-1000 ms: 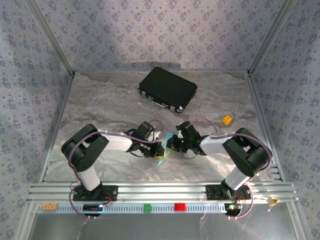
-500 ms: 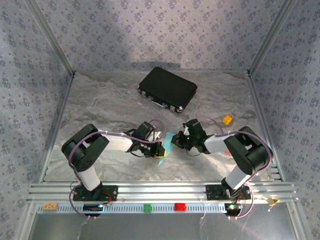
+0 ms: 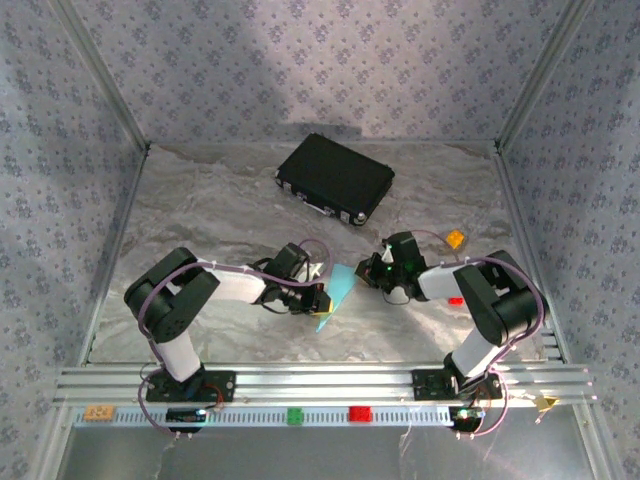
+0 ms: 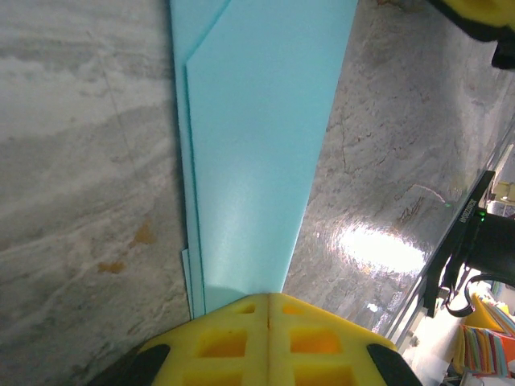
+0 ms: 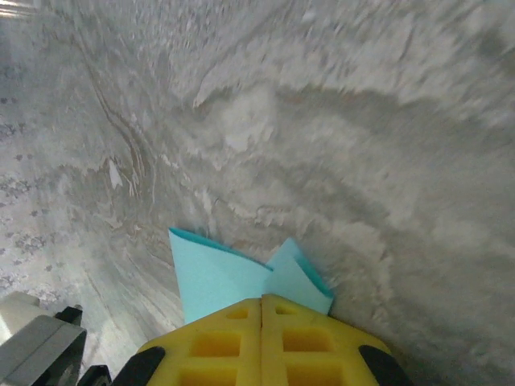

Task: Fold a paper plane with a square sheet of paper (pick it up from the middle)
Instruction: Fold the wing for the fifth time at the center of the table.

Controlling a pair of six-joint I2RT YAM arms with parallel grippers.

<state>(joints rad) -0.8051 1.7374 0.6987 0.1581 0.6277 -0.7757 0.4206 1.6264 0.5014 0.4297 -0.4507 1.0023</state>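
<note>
The light blue sheet of paper (image 3: 340, 286), folded into a narrow, tapering paper plane shape, lies at the table's middle between both arms. In the left wrist view its layered folds (image 4: 257, 145) run straight away from my left gripper (image 4: 268, 296), which is shut on one end of it. In the top view the left gripper (image 3: 319, 298) sits at the paper's left edge. My right gripper (image 5: 262, 300) is shut but empty at the paper's other end, where two pointed flaps (image 5: 217, 281) stick out past the yellow jaws. In the top view that gripper (image 3: 378, 272) is just right of the paper.
A black hard case (image 3: 335, 178) lies at the back centre. A small orange block (image 3: 455, 239) sits behind the right arm. Green (image 3: 296, 415) and red (image 3: 359, 413) blocks rest on the front rail. Patterned walls close in the marble-look table (image 3: 200, 210).
My right gripper has moved right and slightly back, away from the left gripper, and more of the blue paper now shows between the two. The left arm has stayed still.
</note>
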